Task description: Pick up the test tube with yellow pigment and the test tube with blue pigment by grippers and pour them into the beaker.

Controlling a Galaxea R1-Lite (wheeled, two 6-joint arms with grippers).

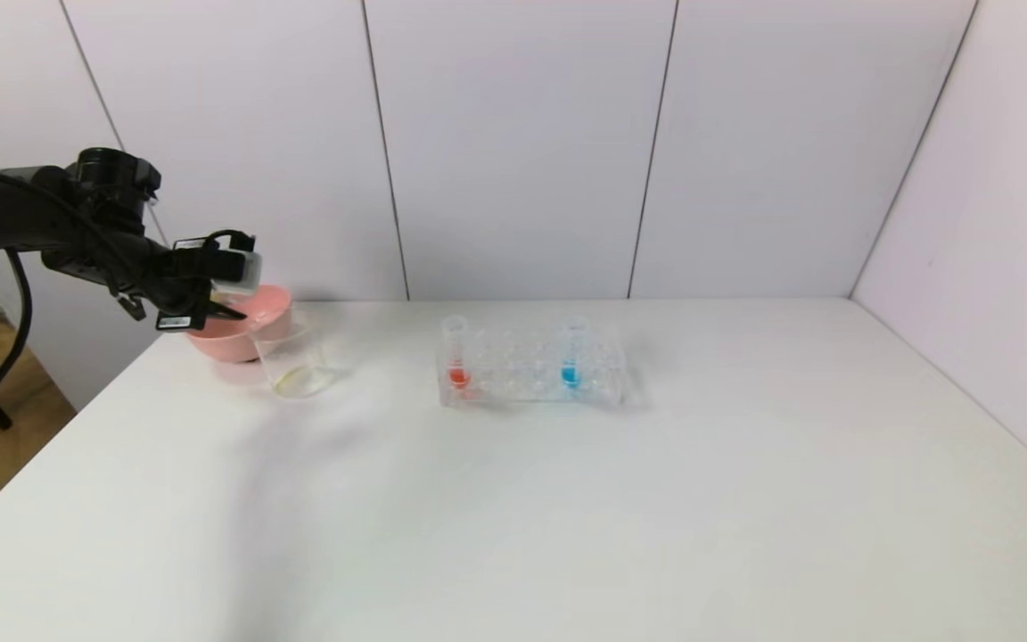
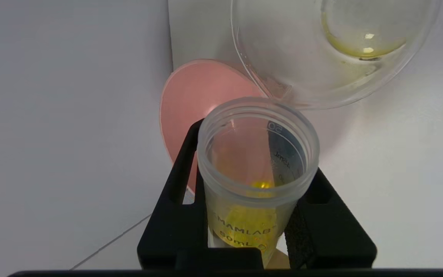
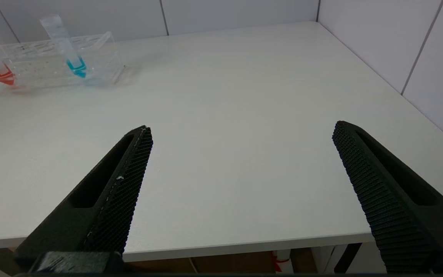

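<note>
Left wrist view: left gripper clamped around yellow test tube beside beaker.

Beaker near tabletop rear left corner, bowl touching behind it; tube rack at rear centre, well apart.

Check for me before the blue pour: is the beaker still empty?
Not empty: the beaker holds a thin yellow pool at its bottom, seen in head and left wrist views.

Three test tubes, one beaker, one bowl, one rack.
</note>
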